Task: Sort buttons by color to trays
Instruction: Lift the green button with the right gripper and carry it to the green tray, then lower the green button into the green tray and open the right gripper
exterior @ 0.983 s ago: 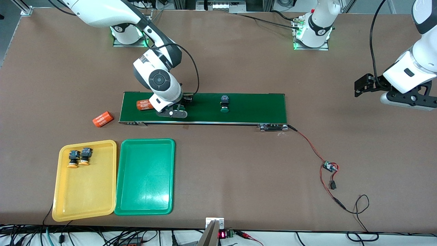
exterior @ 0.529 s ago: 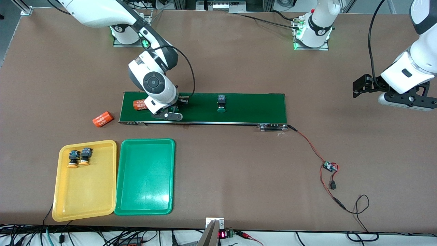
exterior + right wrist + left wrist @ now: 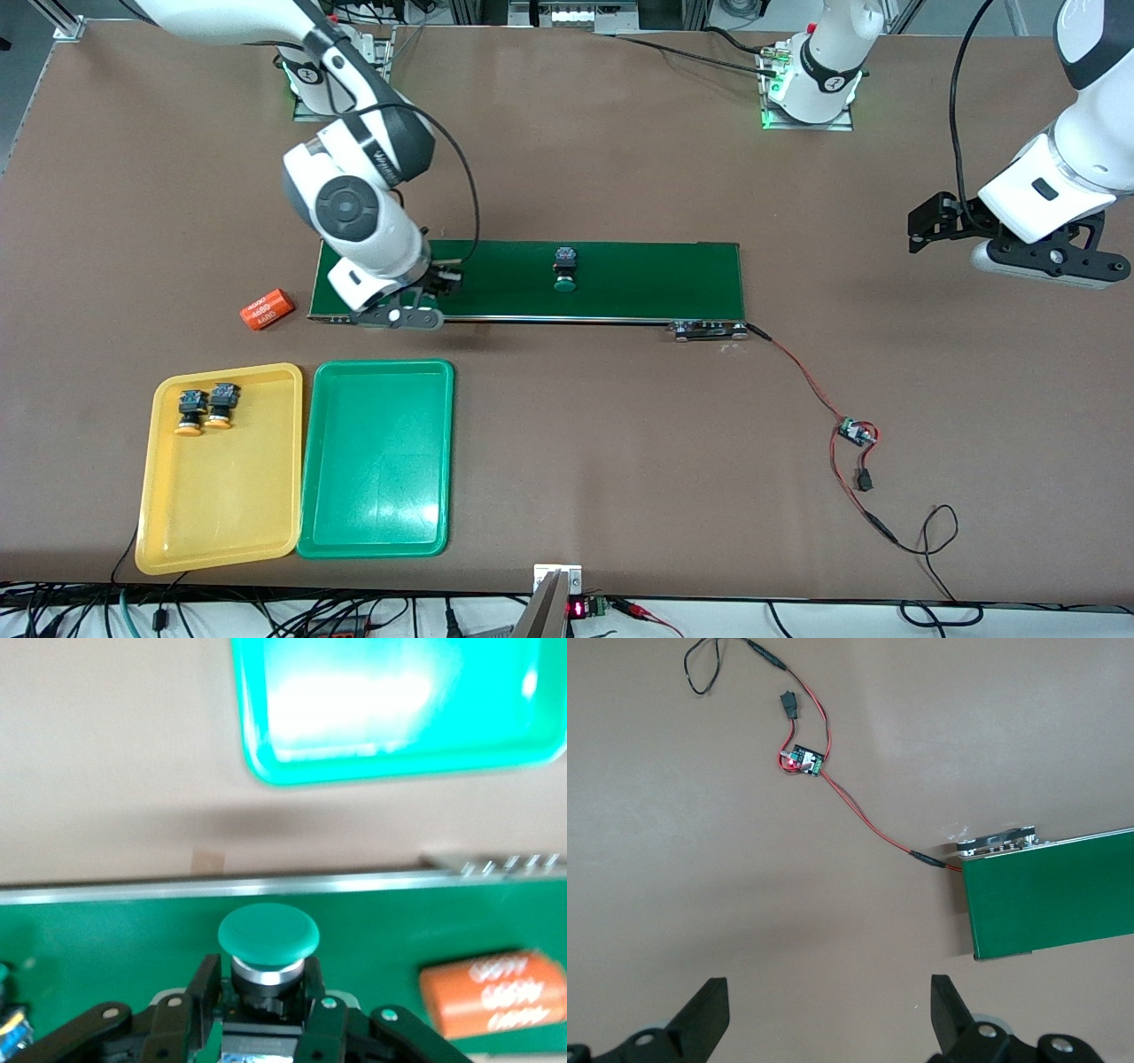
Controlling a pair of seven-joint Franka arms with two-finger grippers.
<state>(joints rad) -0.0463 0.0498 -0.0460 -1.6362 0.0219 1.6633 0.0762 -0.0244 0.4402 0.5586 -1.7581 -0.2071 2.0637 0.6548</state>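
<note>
The brown table (image 3: 620, 159) carries a long dark-green conveyor belt (image 3: 638, 279) across its middle, and the two trays sit nearer the front camera, toward the right arm's end: the green tray (image 3: 376, 532) directly beside the yellow tray (image 3: 221, 540), their long sides running away from the belt. The coming move likely turns on this: the right gripper (image 3: 396, 316) hangs over the belt's edge nearest the trays, close to the belt's corner at the right arm's end, and the green tray lies straight out from that edge toward the front camera, so a short carry should reach it. The right wrist view shows the right gripper clamped on a green-capped button (image 3: 267, 935), fingers pinching its black body below the metal collar, cap pointing toward the green tray. The left gripper (image 3: 1045, 261) waits spread wide and holding nothing over bare table past the belt's other end, far less handy. A second green-capped button (image 3: 564, 270) stands mid-belt. Two yellow-capped buttons (image 3: 204, 409) lie side by side in a corner of the yellow tray nearest the belt. One orange "4680" cylinder (image 3: 267, 309) lies on the table just off the belt's end; another (image 3: 496, 994) rests on the belt.
</note>
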